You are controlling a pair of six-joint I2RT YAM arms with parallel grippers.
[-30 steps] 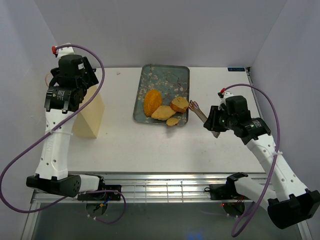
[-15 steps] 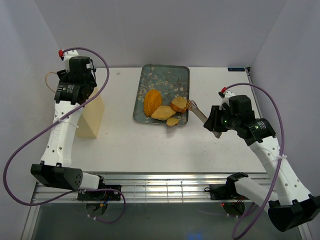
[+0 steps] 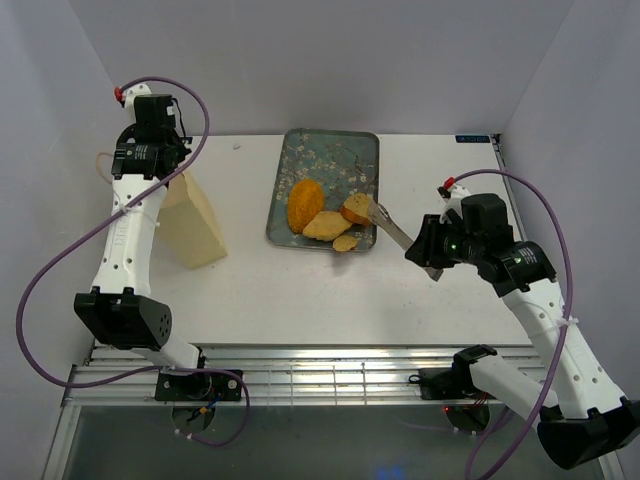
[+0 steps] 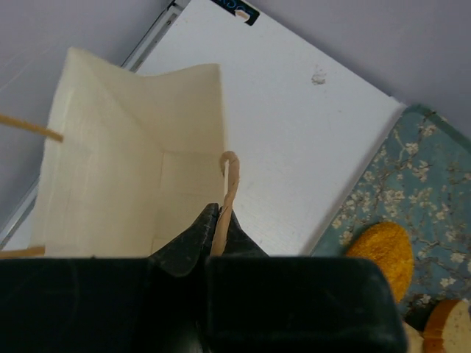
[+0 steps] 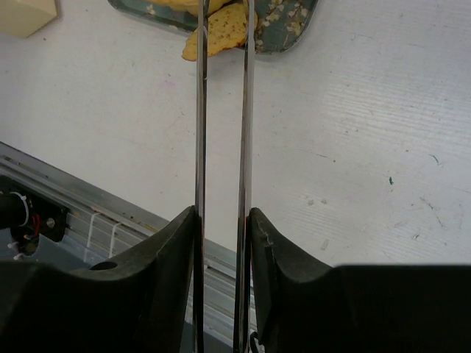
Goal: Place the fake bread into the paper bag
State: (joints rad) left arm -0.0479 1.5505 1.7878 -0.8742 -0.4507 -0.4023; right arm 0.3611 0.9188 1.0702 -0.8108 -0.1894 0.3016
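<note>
Meanwhile: left claw pinching the bag's cord, right claw gripping tongs, fake bread on the tray

The left claw is pressed together on a thin tan cord handle of the paper bag. The bag's open mouth lies directly below and ahead of this claw, and the bag stands tilted on the table beneath it.

The right claw is closed on a pair of metal tongs. The two blades run straight forward from its fingers, a narrow gap between them, to the floral tray.

All the bread lies on that tray, ahead of the right claw at the far end of the tongs:
- the brown-crusted slice is just beside the tong tips, though whether they touch it cannot be told
- the small tan bit sits at the tray's near rim
- the pale tan slice lies beyond these
- the orange loaf lies farthest from the claw

From the left claw, the bread lies well apart, off to its right, outside the bag
</note>
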